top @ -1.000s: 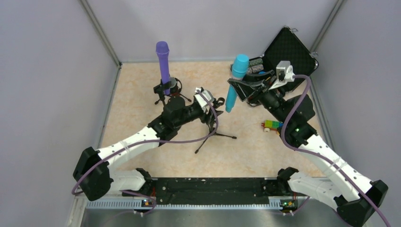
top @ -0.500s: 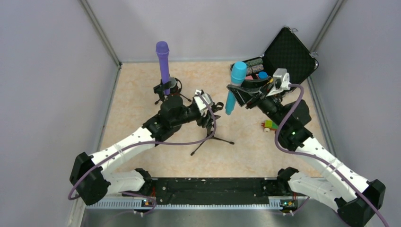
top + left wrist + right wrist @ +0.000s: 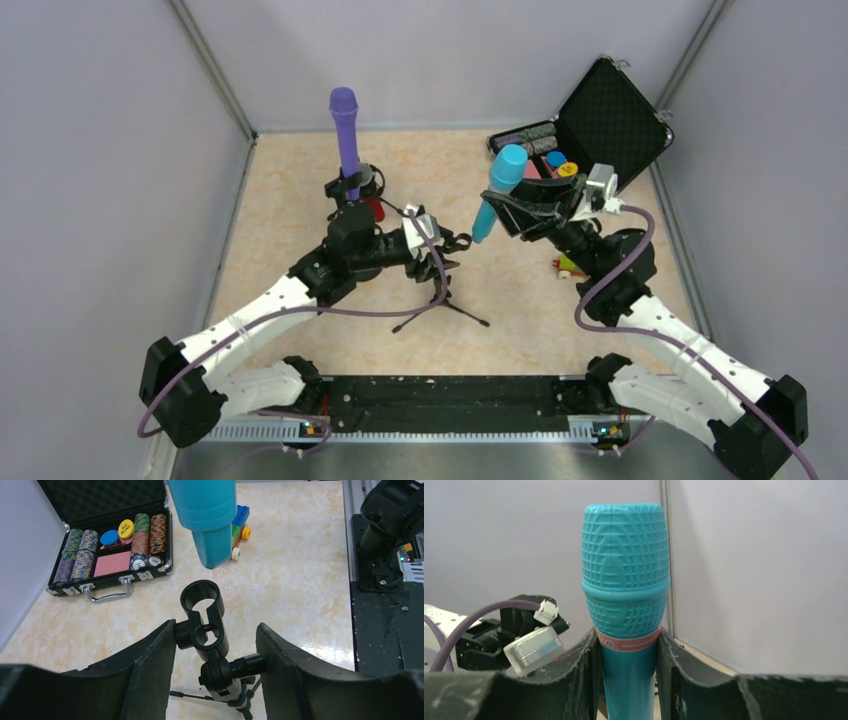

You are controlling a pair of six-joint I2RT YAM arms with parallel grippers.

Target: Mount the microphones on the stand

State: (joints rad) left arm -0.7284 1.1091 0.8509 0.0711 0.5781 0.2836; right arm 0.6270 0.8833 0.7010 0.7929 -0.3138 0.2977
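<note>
My right gripper [image 3: 515,208] is shut on the light blue microphone [image 3: 497,188] and holds it upright in the air; the right wrist view shows the fingers [image 3: 589,665] clamping its handle [image 3: 626,605]. My left gripper [image 3: 438,245] is shut on the head of a black tripod stand [image 3: 443,300]. In the left wrist view the stand's knobs touch both fingers and its open clip ring [image 3: 201,596] sits just below the blue microphone's lower end [image 3: 209,520]. The purple microphone [image 3: 346,135] stands upright in a second stand. A red bit [image 3: 375,211] shows behind my left arm.
An open black case [image 3: 610,105] with poker chips stands at the back right, also in the left wrist view [image 3: 112,545]. The multicoloured block train [image 3: 566,265] lies beside my right arm. Grey walls close in on three sides.
My left gripper has pulled the stand nearer and slightly left. My right gripper has come nearer with the blue microphone, uncovering the case's contents.
</note>
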